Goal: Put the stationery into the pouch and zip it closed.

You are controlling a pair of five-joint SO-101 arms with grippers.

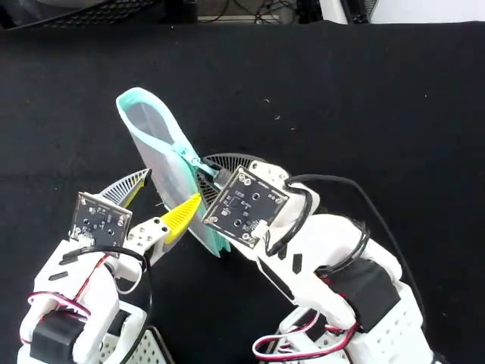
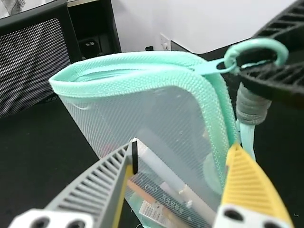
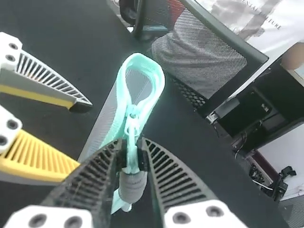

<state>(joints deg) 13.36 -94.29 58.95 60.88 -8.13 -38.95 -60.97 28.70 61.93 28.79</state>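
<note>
— Black cloth covers the whole counter point(image 1: 379, 114), doesn't it? What hangs over it?

— A pouch point(image 1: 163, 152) of pale mesh with mint-green edging. It hangs in the air by its zip pull, leaning a little, between the two arms. Its mouth gapes at the end farthest from them.

— Which arm is busy with it?

— The right arm point(image 1: 333, 258), the one with black jaws. They are clamped together on the mint zip pull point(image 3: 132, 142) along the pouch's top edge, with a small grey piece of the pull hanging just below them.

— And the left arm point(image 1: 76, 296)?

— Its jaws, one grey and one yellow, are spread wide apart at the pouch's mesh side. From the left wrist the pouch fills the gap ahead of them. From above, the yellow tip is right up against the mesh, though whether it actually touches cannot be told. The grey one stands clear of it.

— Where is the stationery point(image 2: 161, 190)?

— Inside, low in the pouch. It shows through the mesh as long, slender pieces, too blurred to name one by one.
</note>
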